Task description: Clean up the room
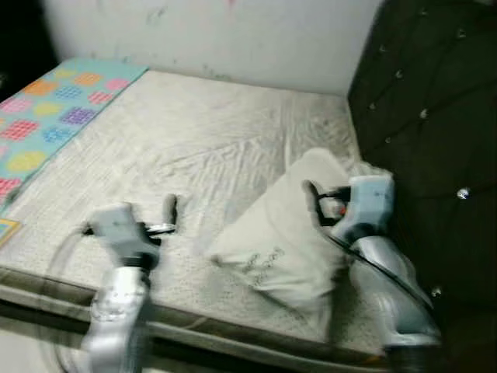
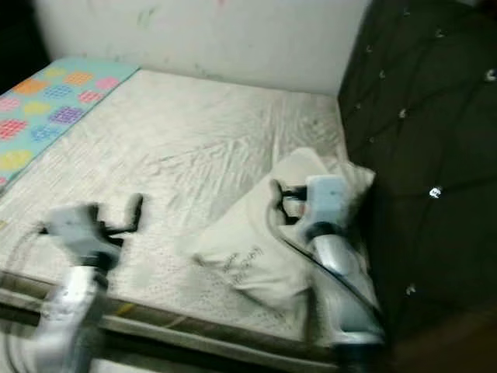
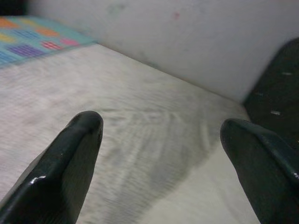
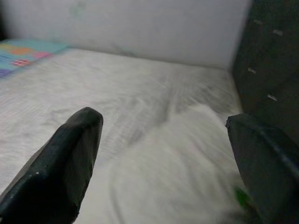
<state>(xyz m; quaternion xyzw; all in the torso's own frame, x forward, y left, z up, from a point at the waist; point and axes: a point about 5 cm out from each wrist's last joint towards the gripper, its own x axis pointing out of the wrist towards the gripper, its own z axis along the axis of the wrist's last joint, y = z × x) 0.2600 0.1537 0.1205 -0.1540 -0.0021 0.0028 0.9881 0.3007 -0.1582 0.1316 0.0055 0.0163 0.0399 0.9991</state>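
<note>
A white pillow (image 1: 283, 245) with small grey print lies tilted on the right side of the bare mattress (image 1: 194, 140), close to the dark headboard. My right gripper (image 1: 314, 202) hovers open just over the pillow's upper edge; in the right wrist view the pillow (image 4: 177, 186) spreads blurred below the two parted fingers (image 4: 70, 154). My left gripper (image 1: 165, 216) is open above the mattress near the front edge, left of the pillow, with nothing between its fingers (image 3: 70, 158).
A dark tufted headboard (image 1: 435, 116) rises along the right side. A white wall (image 1: 233, 31) runs behind the bed. A teal blanket (image 1: 46, 109) with coloured patches covers the far left of the bed. The mattress's front edge (image 1: 233, 330) is close to me.
</note>
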